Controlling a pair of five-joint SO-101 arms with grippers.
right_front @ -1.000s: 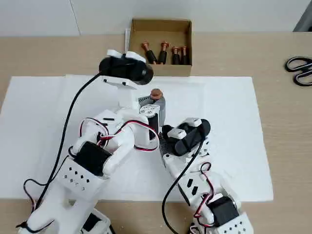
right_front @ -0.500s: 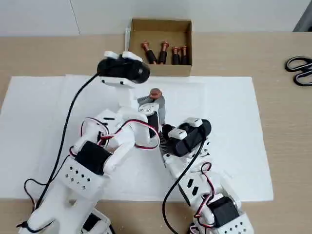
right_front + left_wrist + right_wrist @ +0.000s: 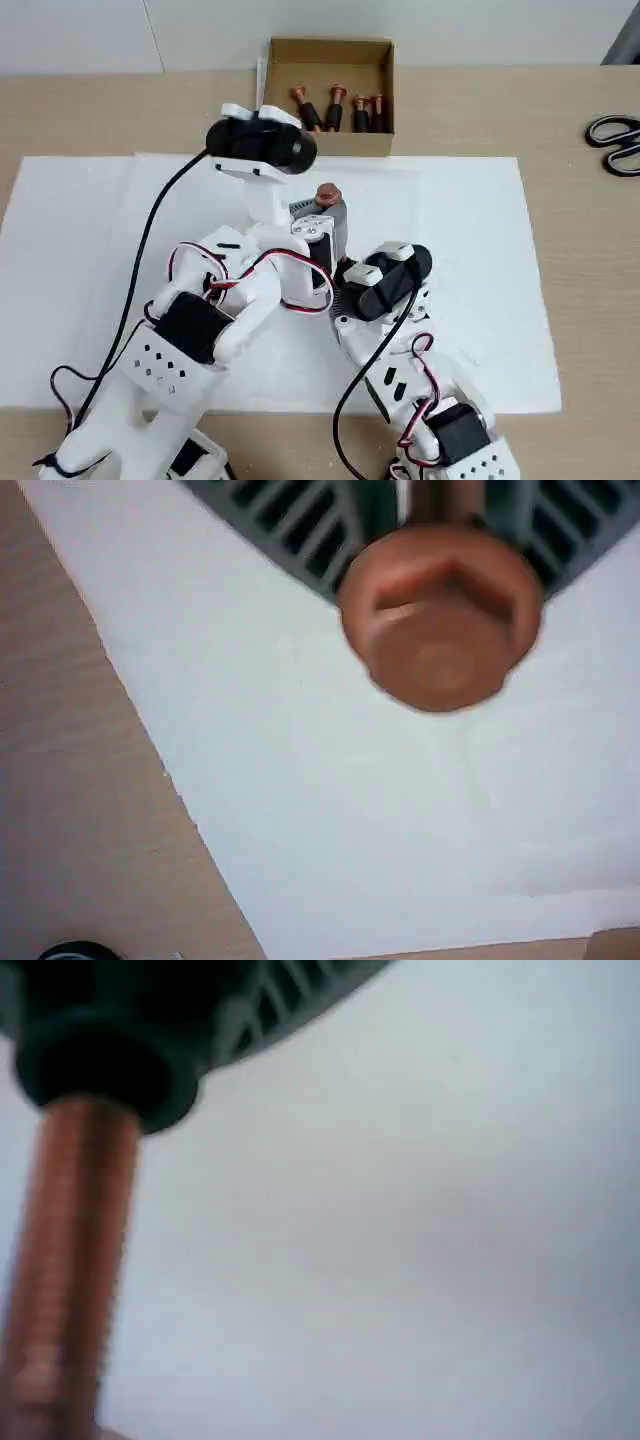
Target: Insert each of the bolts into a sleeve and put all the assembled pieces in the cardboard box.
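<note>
My left gripper is shut on a copper bolt over the middle of the white sheet. Its hex head sits just past the grey ribbed fingers. Close beside it, my right gripper is shut on a black sleeve. The bolt's threaded shaft runs into the sleeve's end. The cardboard box stands at the back of the table, holding several assembled bolt-and-sleeve pieces.
A white foam sheet covers the middle of the wooden table. Black scissors lie at the far right edge. Both arms' bodies and cables crowd the near centre of the sheet.
My left gripper, with the bolt, has shifted slightly to the right and a little nearer to the right gripper. The right arm has barely moved.
</note>
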